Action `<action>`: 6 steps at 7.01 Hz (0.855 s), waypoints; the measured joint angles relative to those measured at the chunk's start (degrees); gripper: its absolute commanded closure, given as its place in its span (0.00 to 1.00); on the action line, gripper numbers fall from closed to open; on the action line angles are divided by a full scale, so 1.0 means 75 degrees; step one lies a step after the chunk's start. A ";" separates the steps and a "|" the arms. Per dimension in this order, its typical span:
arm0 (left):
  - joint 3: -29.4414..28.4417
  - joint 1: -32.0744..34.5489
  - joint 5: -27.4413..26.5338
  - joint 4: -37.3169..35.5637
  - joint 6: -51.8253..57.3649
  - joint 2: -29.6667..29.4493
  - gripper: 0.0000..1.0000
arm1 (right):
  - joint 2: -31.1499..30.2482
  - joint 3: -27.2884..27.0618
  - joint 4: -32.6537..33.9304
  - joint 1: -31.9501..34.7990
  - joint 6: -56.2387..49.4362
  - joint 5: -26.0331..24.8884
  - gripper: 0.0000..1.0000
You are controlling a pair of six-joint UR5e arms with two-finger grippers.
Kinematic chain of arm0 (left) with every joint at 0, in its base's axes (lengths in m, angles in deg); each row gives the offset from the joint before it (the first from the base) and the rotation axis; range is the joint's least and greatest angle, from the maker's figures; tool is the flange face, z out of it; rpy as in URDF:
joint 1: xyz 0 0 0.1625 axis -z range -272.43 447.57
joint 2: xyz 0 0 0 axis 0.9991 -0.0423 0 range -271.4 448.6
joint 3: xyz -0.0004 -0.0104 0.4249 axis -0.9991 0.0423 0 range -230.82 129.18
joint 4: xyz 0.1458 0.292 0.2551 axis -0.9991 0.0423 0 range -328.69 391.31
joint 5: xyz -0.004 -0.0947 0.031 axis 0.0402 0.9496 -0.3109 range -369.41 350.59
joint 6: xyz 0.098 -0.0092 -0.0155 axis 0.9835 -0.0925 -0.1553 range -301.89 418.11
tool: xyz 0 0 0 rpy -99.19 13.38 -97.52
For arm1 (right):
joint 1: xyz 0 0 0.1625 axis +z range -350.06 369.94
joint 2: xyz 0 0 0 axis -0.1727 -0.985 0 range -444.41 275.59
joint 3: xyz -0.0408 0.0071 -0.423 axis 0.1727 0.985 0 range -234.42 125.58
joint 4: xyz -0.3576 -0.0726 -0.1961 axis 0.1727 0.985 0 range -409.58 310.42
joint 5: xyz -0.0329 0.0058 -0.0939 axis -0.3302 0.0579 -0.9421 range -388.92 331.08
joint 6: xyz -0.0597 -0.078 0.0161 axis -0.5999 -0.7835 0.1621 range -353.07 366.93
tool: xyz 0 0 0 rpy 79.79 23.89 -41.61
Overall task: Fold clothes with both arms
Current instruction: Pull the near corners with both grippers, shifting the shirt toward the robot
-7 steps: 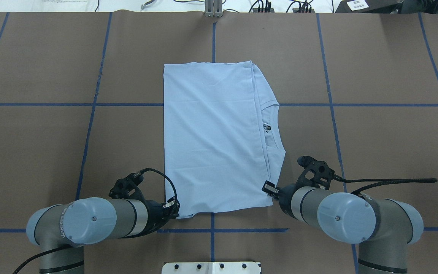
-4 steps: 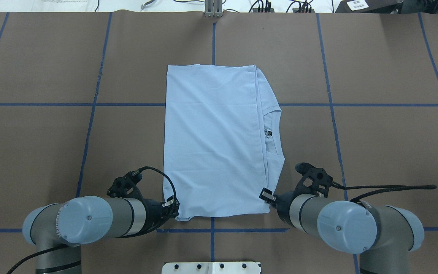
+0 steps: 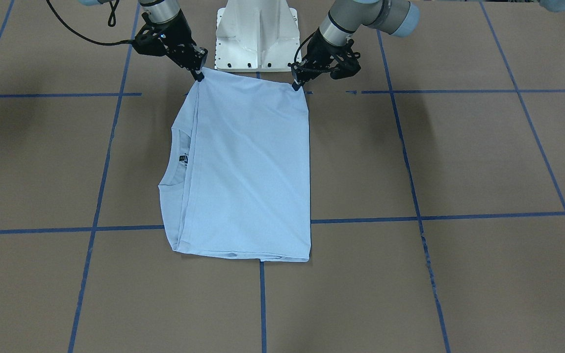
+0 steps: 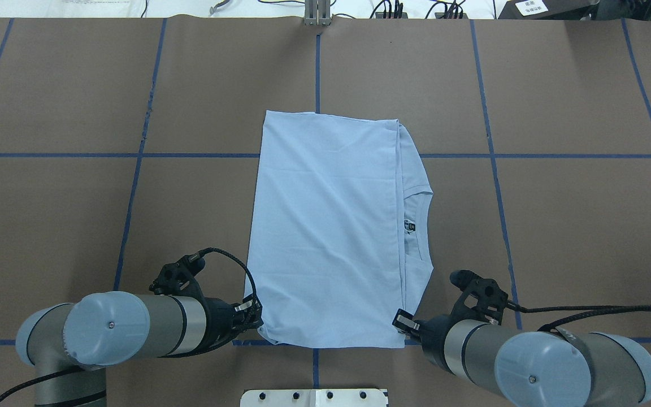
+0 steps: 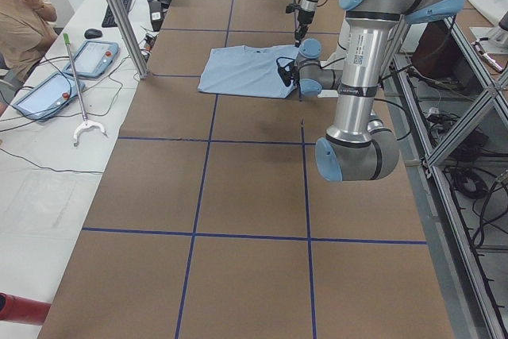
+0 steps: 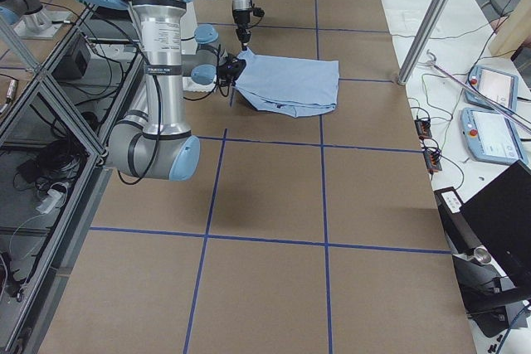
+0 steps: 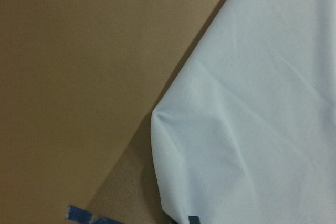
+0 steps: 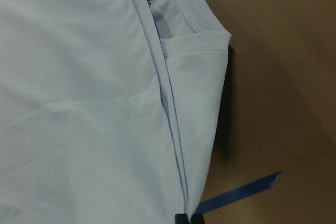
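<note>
The clothes are one light blue T-shirt [image 4: 331,226], folded lengthwise into a tall rectangle on the brown table. Its collar [image 4: 421,226] and small dark neck label [image 4: 411,227] show along its right edge. My left gripper [image 4: 255,316] is shut on the near left corner, and my right gripper [image 4: 402,325] is shut on the near right corner. From the front, the right gripper [image 3: 198,74] and left gripper [image 3: 295,86] hold the shirt [image 3: 248,166] by its edge nearest the base, slightly raised. Each wrist view shows cloth [image 7: 252,103] [image 8: 94,103] running down into the fingertips.
The white pedestal base [image 4: 314,397] sits just behind the held edge. Blue tape lines [image 4: 133,155] grid the table. Cables and a bracket [image 4: 317,14] line the far edge. A person [image 5: 20,13] sits by tablets [image 5: 99,57] and a grabber tool [image 5: 79,93] beyond the table.
My left arm has risen and my right arm has drawn back toward the base, dragging the shirt nearer and a little to the right. Both grippers stay clamped on their corners.
</note>
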 measured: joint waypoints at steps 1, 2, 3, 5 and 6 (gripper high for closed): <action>0.0174 0.0054 0.0101 -0.0182 0.0067 0.0029 1.00 | -0.0015 -0.0067 -0.0008 0.0067 0.0012 0.0004 1.00; 0.0298 0.0176 0.0156 -0.0323 0.0188 0.0018 1.00 | -0.0013 -0.0180 -0.0013 0.0265 0.0003 0.0038 1.00; 0.0349 0.0393 0.0170 -0.0387 0.0388 -0.0097 1.00 | 0.0008 -0.0319 -0.0014 0.0527 -0.0014 0.0109 1.00; 0.0355 0.1123 0.0176 -0.0675 0.0951 -0.0737 1.00 | 0.0105 -0.0432 -0.0022 0.1373 -0.0043 0.0619 1.00; 0.0345 0.1576 0.0185 -0.0949 0.1141 -0.1138 1.00 | 0.0210 -0.0399 -0.0017 0.1972 -0.0134 0.1117 1.00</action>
